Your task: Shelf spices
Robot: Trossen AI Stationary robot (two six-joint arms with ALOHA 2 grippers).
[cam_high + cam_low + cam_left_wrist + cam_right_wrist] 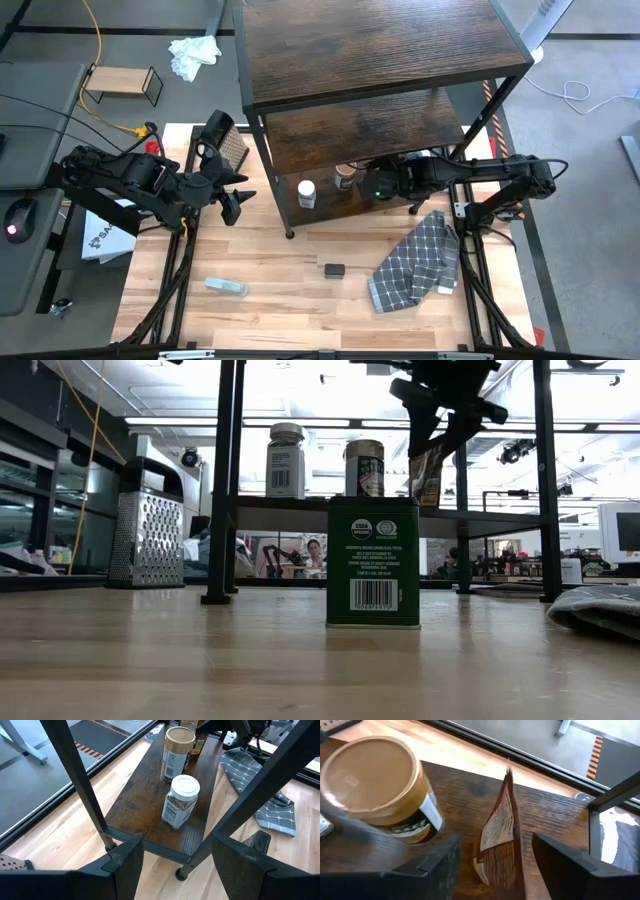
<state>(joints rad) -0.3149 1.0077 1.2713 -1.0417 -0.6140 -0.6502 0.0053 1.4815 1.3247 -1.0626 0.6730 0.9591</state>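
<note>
The shelf stands at the table's far side. On its lowest board stand the white-capped jar, the tan-lidded brown jar and the reddish-brown packet, upright on its lower edge. My right gripper reaches in under the middle board, open, with one finger on either side of the packet and a gap on both sides. The dark green jar stands on the table in front of the shelf. My left gripper is open and hovers left of the shelf. No slim amber bottle can be made out.
A metal box grater stands left of the shelf. A grey checked cloth lies at the right front, and a clear flat plastic object at the left front. The shelf's black posts stand near both grippers.
</note>
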